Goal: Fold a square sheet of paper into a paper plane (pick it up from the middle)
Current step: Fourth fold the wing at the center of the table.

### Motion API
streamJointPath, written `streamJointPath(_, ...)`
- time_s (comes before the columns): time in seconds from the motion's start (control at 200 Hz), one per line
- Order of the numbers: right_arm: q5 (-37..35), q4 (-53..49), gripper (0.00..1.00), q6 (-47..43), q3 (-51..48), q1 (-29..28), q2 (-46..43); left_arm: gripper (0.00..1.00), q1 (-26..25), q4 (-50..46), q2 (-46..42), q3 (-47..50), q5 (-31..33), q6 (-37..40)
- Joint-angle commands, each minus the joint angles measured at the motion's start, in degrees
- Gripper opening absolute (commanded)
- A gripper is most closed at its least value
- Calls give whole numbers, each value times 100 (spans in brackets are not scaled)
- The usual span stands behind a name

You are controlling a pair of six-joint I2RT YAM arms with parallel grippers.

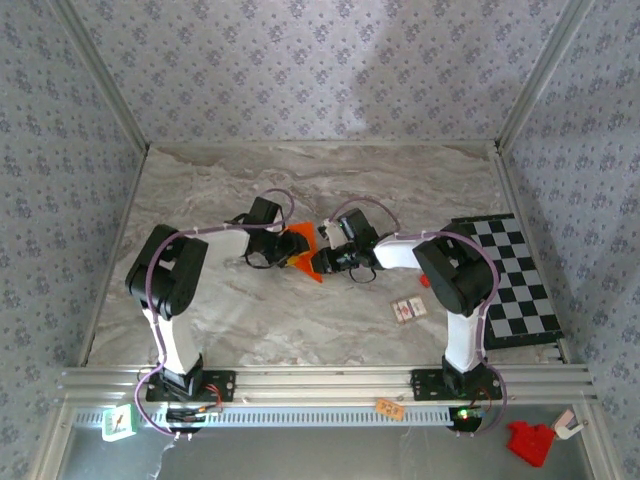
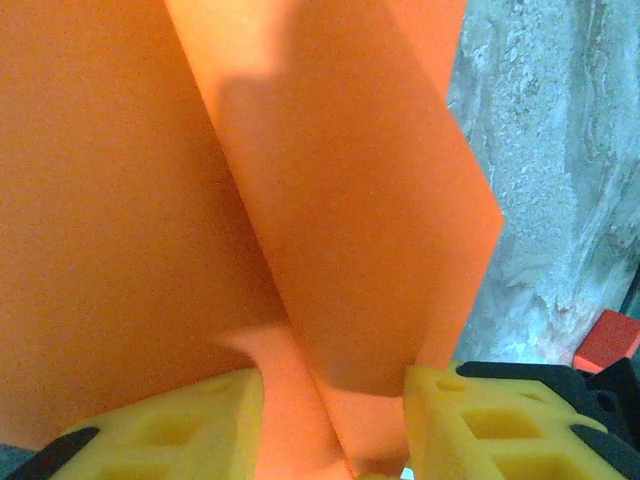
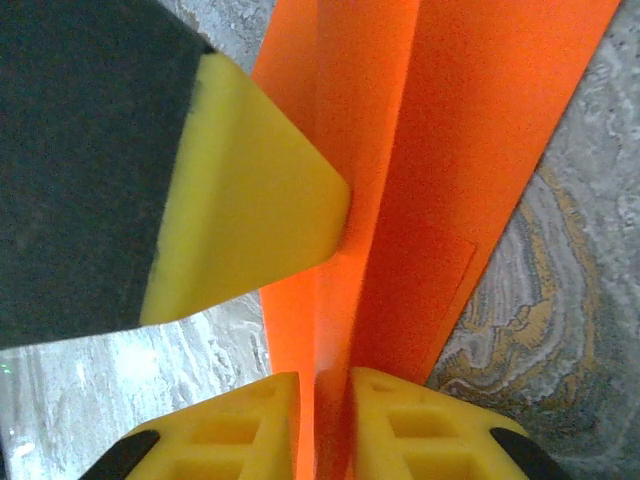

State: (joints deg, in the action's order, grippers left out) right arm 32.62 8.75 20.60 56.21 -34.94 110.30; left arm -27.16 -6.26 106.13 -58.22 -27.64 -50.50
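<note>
Paper: We see the square sheet of paper (image 1: 303, 255) at the centre of the overhead view. It stands on edge over the marble table (image 1: 300, 335), creased into long flaps rather than lying flat.
Right gripper (image 3: 323, 388): Its jaws are narrow, nipping the paper's edge at the bottom of its wrist view. We judge this to be the anchor that keeps the crease upright.
Left gripper (image 2: 335, 400): Its jaws are half apart, and the fold runs loosely between them without being pinched flat. One of its fingertips (image 3: 250, 200) leans on the crease, upper left in the right wrist view, likely to firm the fold.
Stage: We judge it mid-fold; the paper is not yet a narrow dart.
Risk: We think the thin paper could slip or buckle with only one firm grip.
</note>
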Motion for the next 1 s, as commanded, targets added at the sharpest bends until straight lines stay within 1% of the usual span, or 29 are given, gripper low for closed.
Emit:
streamJointPath(0.0,-12,-142,23,284,-195,74,39,43,-57,-582,173,-126,265,153)
streamJointPath(0.305,99,-73,22,634,-303,69,-141,45,-110,-1038,397,-312,457,255)
streamJointPath(0.505,121,-86,19,729,-334,40,-231,45,-116,-1144,479,-371,485,279)
streamJointPath(0.78,196,-102,17,940,-373,-4,-402,44,-132,-1184,505,-391,492,304)
streamJointPath(0.994,201,-145,15,1015,-327,-56,-295,45,-124,-1211,548,-390,453,335)
